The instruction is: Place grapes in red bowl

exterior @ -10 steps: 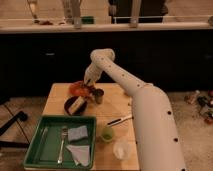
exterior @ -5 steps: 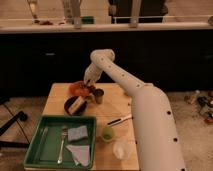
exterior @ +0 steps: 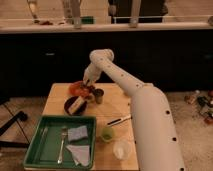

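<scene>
Camera view: the white arm reaches from the lower right up over the wooden surface [exterior: 116, 102] and bends down at its elbow, so that the gripper [exterior: 88, 85] hangs low over the right side of the red bowl [exterior: 76, 88], at the far left of the surface. The jaws are nearly closed; whether they are gripping something cannot be told. A small dark clump just under the gripper, at the bowl's right rim, looks like the grapes [exterior: 90, 90], though I cannot tell whether they are held, touching the bowl, or already lying in it.

Just in front of the red bowl sits a black bowl [exterior: 70, 108] with a pale tan block [exterior: 76, 104] in it. A metal cup [exterior: 99, 95] stands just to the right of both. Nearer the camera are a green tray [exterior: 50, 119] holding a fork [exterior: 63, 142], a small green cup [exterior: 106, 134] and a clear cup [exterior: 121, 149].

Against the pictures from a second and half a second ago, nothing has visibly shifted: arm, gripper and bowls sit as they did. My reading is that the arm is paused at the red bowl, with the jaws closing. The task looks nearly done.
</scene>
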